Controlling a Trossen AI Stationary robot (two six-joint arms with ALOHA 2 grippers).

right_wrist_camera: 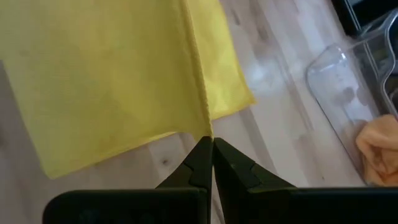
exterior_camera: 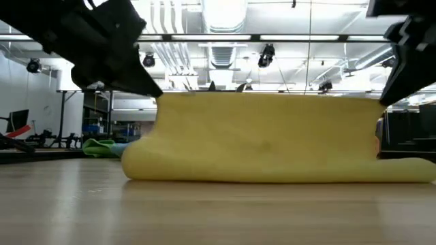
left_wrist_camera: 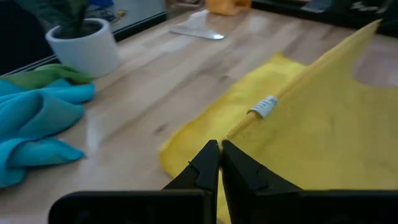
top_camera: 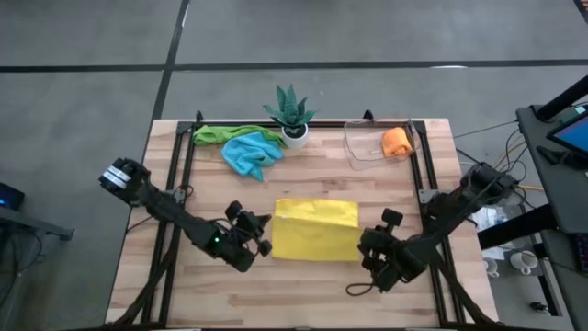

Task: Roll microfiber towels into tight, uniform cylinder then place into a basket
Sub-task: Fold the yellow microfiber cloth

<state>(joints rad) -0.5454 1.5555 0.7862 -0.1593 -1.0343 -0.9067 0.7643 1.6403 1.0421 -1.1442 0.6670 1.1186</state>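
Yellow towel (top_camera: 316,228) mid-table, in front of plant (top_camera: 291,112); soft, light, limp, sags between holds. Left gripper (top_camera: 260,234), right gripper (top_camera: 367,246) each clamped on near corner; corners best hold.

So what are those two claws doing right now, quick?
Left gripper: shut on a corner of the yellow towel, lifting it.
Right gripper: shut on the yellow towel's other near corner.

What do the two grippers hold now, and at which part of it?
Both hold the yellow towel. The left gripper is shut on one corner of its lifted edge, the right gripper on the other corner; the rest lies on the table.
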